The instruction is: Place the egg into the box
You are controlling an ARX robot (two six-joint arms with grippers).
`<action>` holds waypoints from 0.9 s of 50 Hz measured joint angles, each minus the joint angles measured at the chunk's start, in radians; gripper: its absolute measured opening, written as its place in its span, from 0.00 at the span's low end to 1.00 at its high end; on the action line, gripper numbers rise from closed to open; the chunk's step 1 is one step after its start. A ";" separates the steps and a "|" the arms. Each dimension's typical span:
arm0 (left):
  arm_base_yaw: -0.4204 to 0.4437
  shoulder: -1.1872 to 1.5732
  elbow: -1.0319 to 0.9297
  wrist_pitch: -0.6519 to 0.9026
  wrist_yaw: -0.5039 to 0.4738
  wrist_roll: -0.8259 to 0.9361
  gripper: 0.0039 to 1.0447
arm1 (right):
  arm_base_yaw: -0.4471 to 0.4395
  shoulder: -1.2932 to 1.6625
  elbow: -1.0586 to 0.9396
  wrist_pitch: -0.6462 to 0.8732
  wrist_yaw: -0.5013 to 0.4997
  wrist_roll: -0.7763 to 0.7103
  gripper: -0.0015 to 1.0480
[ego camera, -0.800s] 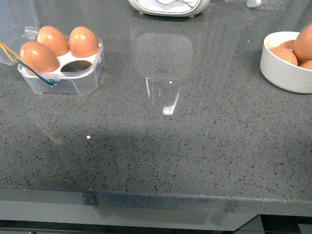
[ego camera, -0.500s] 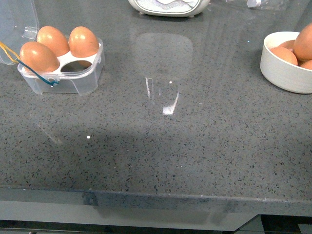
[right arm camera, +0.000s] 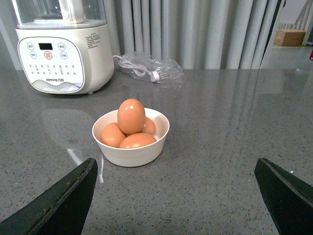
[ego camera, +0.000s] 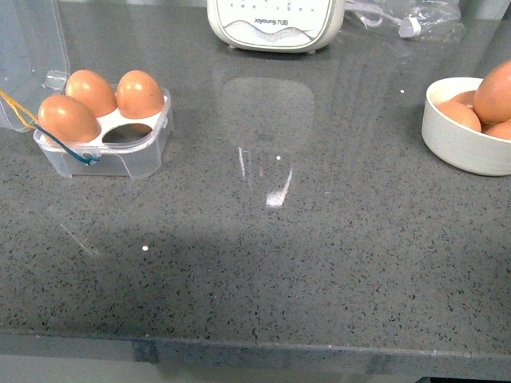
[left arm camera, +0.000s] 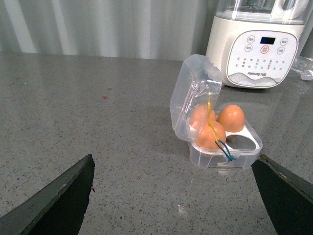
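Observation:
The clear box [ego camera: 104, 155] stands at the left of the counter with its lid [ego camera: 28, 48] open. It holds three brown eggs [ego camera: 89, 92], and its near right hole [ego camera: 128, 134] is empty. It also shows in the left wrist view [left arm camera: 225, 155], ahead of my open, empty left gripper [left arm camera: 173, 169]. Several more eggs lie in a white bowl [right arm camera: 131, 152]; one egg [right arm camera: 131, 116] sits on top of the pile. My right gripper [right arm camera: 176, 164] is open and empty, short of the bowl. Neither gripper shows in the front view.
The white bowl [ego camera: 459, 148] sits at the right edge of the front view. A white kitchen appliance [ego camera: 275, 24] stands at the back, with a plastic bag holding a cable [ego camera: 399, 20] to its right. The grey counter's front edge [ego camera: 255, 347] runs along the bottom.
The front view has shifted: box, bowl and appliance sit a little lower in the frame, and more of the appliance shows. Nothing on the counter has moved.

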 joint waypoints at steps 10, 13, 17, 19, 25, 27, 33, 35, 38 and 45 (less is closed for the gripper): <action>0.000 0.000 0.000 0.000 0.000 0.000 0.94 | 0.000 0.000 0.000 0.000 0.000 0.000 0.93; 0.000 0.000 0.000 0.000 0.000 0.000 0.94 | 0.000 0.000 0.000 0.000 0.000 0.000 0.93; 0.000 0.000 0.000 0.000 0.000 0.000 0.94 | 0.000 0.000 0.000 0.000 0.000 0.000 0.93; 0.000 0.000 0.000 0.000 0.000 0.000 0.94 | 0.000 0.000 0.000 0.000 0.000 0.000 0.93; 0.000 0.000 0.000 0.000 0.000 0.000 0.94 | 0.000 0.000 0.000 0.000 0.000 0.000 0.93; 0.000 0.000 0.000 0.000 0.000 0.000 0.94 | 0.000 0.000 0.000 0.000 0.000 0.000 0.93; 0.000 0.000 0.000 0.000 0.000 0.000 0.94 | 0.000 0.000 0.000 0.000 0.000 0.000 0.93; 0.000 0.000 0.000 0.000 0.000 0.000 0.94 | 0.000 0.000 0.000 0.000 0.000 0.000 0.93; 0.000 0.000 0.000 0.000 0.000 0.000 0.94 | 0.000 0.000 0.000 0.000 0.000 0.000 0.93; 0.000 0.000 0.000 0.000 0.000 0.000 0.94 | 0.061 0.110 0.066 -0.131 0.237 0.081 0.93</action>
